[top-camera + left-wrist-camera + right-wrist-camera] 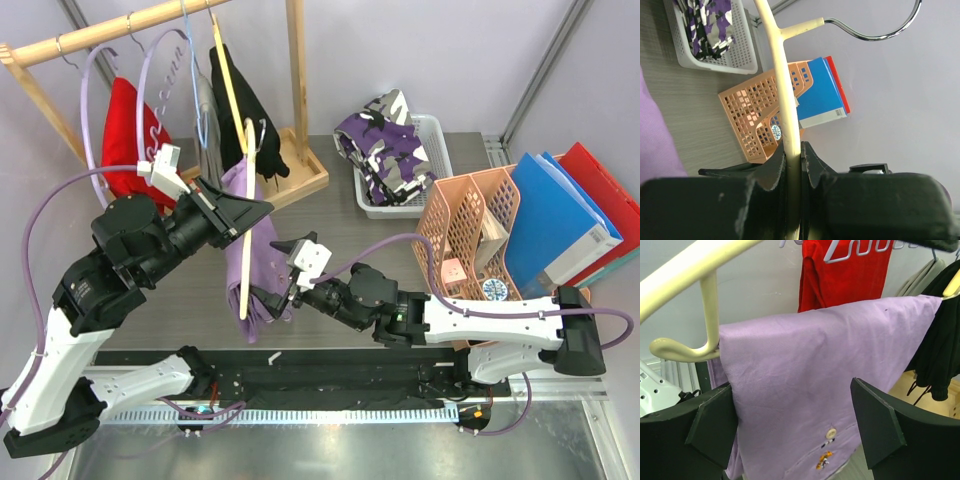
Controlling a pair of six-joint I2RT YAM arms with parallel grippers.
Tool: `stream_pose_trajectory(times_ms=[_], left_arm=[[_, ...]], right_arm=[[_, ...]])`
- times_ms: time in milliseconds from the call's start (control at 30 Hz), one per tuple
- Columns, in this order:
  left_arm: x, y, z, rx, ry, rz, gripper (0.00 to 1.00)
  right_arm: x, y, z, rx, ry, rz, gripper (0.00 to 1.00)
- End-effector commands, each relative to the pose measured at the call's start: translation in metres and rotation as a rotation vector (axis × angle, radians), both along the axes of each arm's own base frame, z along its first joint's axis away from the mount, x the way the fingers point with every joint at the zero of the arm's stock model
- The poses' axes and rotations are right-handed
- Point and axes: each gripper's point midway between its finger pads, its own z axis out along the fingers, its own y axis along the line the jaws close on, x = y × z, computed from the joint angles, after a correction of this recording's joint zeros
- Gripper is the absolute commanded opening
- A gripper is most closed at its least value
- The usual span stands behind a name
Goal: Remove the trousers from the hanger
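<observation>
A grey wood-grain tabletop (330, 225) stands before pale walls. Behind the hanger (246, 270) is a wooden rack (297, 80) carrying red, grey and black garments (125, 125). To the hanger's right sits a white basket (437, 128) holding the camouflage trousers (385, 140). Further right of it is a peach organiser (470, 215) with blue and red folders (550, 220).

The cream hanger is off the rack, tilted over the tabletop, with the lilac trousers (262, 265) draped over its bar and hanging down. The left gripper (243, 215) has its jaws pinching the hanger's arm, not far from its hook. The right gripper (272, 272) is at the hanger's right, its jaws spread wide with the hanging lilac cloth between them and a small button showing there. Whether either jaw touches the cloth cannot be told.
</observation>
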Motion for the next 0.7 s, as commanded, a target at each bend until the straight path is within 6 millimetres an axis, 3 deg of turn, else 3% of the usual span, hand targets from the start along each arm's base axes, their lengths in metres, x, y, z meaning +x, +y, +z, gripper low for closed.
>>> stream_pose_trajectory(times_ms=[0, 333, 667], left_arm=[[-0.011, 0.021, 0.081, -0.176, -0.22, 0.032, 0.0], [-0.011, 0.022, 0.078, -0.179, -0.218, 0.034, 0.0], [-0.006, 0.025, 0.065, -0.146, -0.202, 0.066, 0.0]], right_arm=[[0.006, 0.003, 0.006, 0.047, 0.023, -0.026, 0.91], [0.025, -0.002, 0.01, 0.094, 0.05, -0.15, 0.85], [0.04, -0.02, 0.038, 0.116, 0.003, -0.335, 0.57]])
